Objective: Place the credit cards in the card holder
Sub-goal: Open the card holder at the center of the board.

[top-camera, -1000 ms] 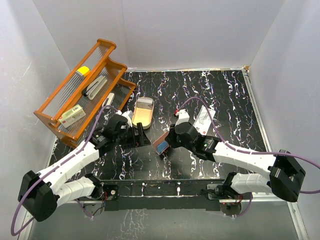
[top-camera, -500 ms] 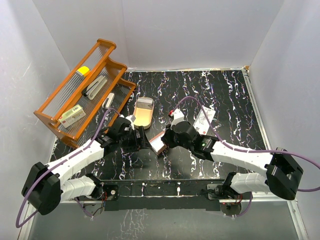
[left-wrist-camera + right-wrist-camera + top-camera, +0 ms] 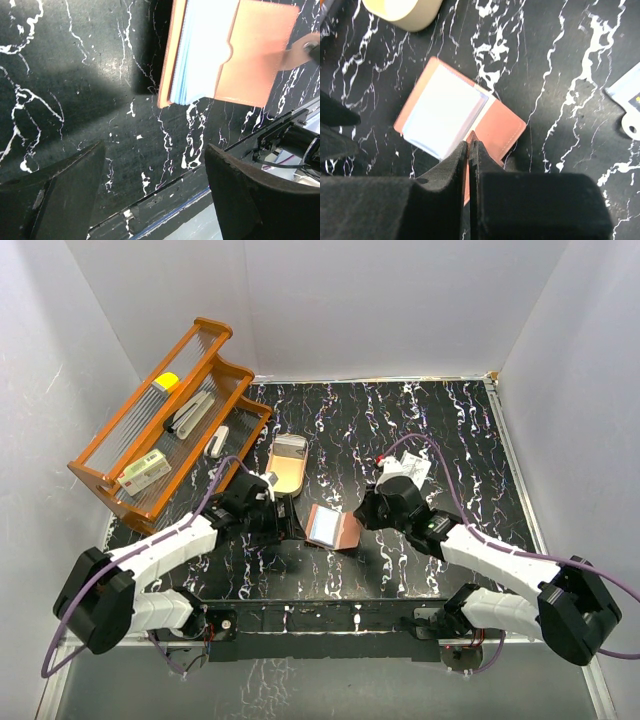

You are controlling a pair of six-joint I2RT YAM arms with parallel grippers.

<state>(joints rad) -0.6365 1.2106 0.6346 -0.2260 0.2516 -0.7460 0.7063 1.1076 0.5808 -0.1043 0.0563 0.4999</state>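
The card holder (image 3: 333, 528) is held spread open above the black marbled table, pale clear pockets (image 3: 442, 112) on its left half and a reddish-brown flap (image 3: 497, 131) on its right. My right gripper (image 3: 470, 139) is shut on the holder's thin strap tab at the flap's near edge. My left gripper (image 3: 155, 180) hovers open just left of the holder (image 3: 225, 50) and touches nothing; its dark fingers (image 3: 55, 195) frame bare table. One pale printed item, larger than a credit card (image 3: 626, 91), lies flat beyond the right arm, seen partly under the cable (image 3: 412, 470).
A large orange wire rack (image 3: 165, 430) with a cream box (image 3: 143, 472) stands at the back left. A tan oval tray (image 3: 285, 465) sits just behind the left gripper. The table's front edge (image 3: 165, 200) runs under the left fingers.
The right gripper has moved right and down with the holder, which went from lifted and tilted to spread open, still above the table. The left gripper edged toward it, still open.
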